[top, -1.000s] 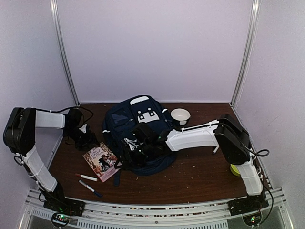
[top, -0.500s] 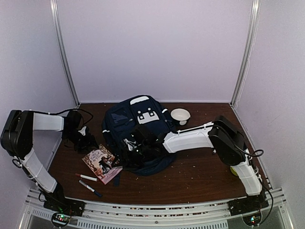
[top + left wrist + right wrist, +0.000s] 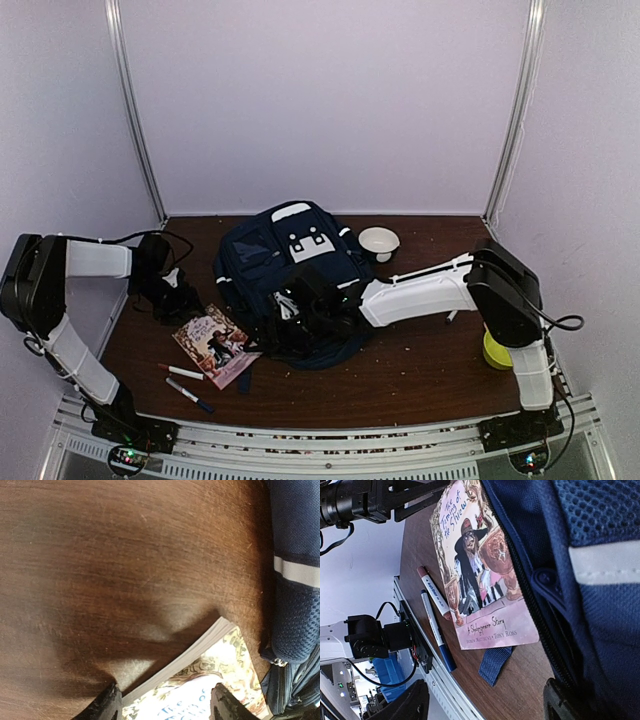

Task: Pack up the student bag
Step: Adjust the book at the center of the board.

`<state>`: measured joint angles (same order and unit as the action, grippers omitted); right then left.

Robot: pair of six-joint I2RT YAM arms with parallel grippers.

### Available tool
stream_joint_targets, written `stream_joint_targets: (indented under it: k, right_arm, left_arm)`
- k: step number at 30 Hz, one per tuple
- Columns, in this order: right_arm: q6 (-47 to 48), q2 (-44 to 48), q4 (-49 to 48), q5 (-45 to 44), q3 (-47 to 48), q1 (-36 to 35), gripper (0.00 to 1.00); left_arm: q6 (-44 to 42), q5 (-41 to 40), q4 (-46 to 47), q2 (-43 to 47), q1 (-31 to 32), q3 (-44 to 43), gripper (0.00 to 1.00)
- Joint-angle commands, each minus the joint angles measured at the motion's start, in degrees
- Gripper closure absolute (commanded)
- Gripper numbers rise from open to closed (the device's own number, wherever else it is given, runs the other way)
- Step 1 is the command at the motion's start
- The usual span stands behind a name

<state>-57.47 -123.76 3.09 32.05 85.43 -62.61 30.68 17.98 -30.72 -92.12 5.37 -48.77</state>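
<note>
While the student bag (image 3: 285,270) lies mid-frame in the top view, my left gripper (image 3: 165,705), open and empty, straddles the corner of the book (image 3: 213,342) at lower left, my right gripper (image 3: 487,705) gapes empty at the bag's zip, and the next move, I judge, is pinching that book.

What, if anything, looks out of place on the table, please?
Pale crumbs are scattered over the table, mostly toward its near edge. The book lies askew, its edge against the bag; two markers lie loose beside it.

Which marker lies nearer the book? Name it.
The red-capped marker. It lies right beside the book, between the book and the blue-capped marker, which sits one place farther away.
</note>
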Motion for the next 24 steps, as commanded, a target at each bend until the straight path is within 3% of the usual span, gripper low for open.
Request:
stream_joint_targets:
  k: [1, 13, 19, 24]
  right_arm:
    - [-3.66, -0.25, 3.8, -1.6, -1.18, -1.84, 0.21]
    - [-12.33, -10.79, -0.16, 4.68, 4.29, -2.89, 0.22]
    - [-20.0, -11.85, -8.6, 5.14, 1.81, -2.23, 0.23]
    - [-14.67, -11.41, -9.68, 2.5, 3.19, -1.6, 0.25]
  left_arm:
    - [1.68, -0.84, -2.43, 0.14, 0.41, 0.4, 0.38]
    - [2.15, -0.07, -2.36, 1.11, 1.05, 1.95, 0.38]
    - [2.31, 0.94, -2.41, 1.88, 1.7, 2.9, 0.38]
    - [1.82, 1.2, -2.41, 1.89, 1.8, 3.67, 0.38]
